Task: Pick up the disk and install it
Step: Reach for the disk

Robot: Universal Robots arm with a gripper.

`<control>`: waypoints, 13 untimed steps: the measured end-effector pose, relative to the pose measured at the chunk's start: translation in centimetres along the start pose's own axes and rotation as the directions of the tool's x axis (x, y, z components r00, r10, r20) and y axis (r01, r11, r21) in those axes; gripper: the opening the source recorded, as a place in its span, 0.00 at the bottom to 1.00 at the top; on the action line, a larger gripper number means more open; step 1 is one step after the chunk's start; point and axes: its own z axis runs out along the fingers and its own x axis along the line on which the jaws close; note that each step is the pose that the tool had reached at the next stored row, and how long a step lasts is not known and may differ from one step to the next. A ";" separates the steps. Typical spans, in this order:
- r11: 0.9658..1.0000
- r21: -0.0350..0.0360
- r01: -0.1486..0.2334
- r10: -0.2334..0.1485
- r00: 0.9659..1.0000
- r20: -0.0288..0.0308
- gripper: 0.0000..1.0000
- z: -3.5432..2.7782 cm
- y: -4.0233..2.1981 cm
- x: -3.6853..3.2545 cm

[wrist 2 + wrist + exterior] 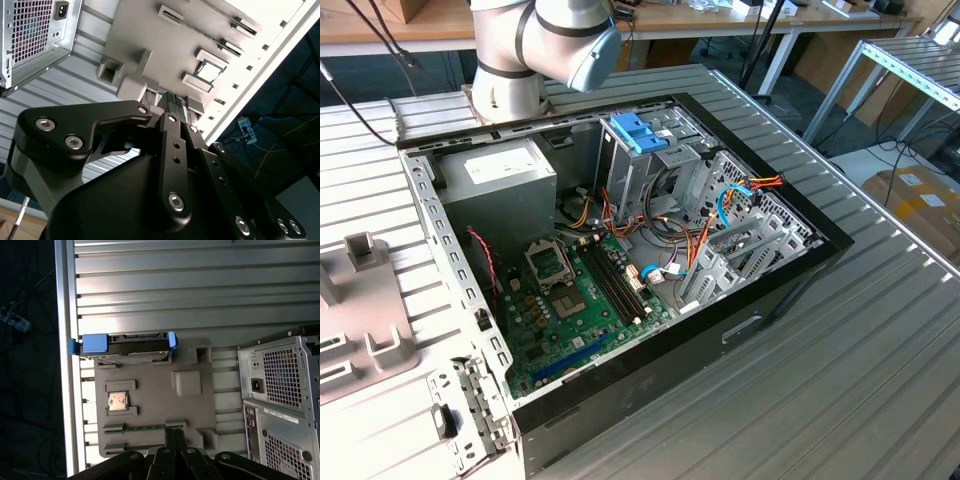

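Tool (175, 434) hung above the grey tray (155, 405). In both wrist views its fingers sat pressed together with nothing between them.

The disk (122, 344) was in a slot at one rim of the tray, untouched and apart from the tool. It showed a narrow dark side framed in light blue. Its visible long axis ran along that rim, parallel to the ribs of the surface (200, 285). The end with the broader blue tab pointed at the framed border of the surface and reached just over it. The other end, capped in blue, pointed toward the computer case (280, 385). Could not tell whether it stood fully upright or leaned.

Also on the tray, in the first wrist view, were a square processor chip (117, 401) in its pocket and a memory stick (145, 428) nearer the tool.

In the exterior view the case lay open on its side, with the motherboard (575, 300) exposed. A blue bracket (638, 130) sat atop the metal drive cage (640, 180). The arm (550, 40) rose beyond the case.
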 end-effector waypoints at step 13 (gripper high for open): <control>1.000 0.000 0.000 0.000 1.000 0.000 0.11 0.00 -0.06 0.74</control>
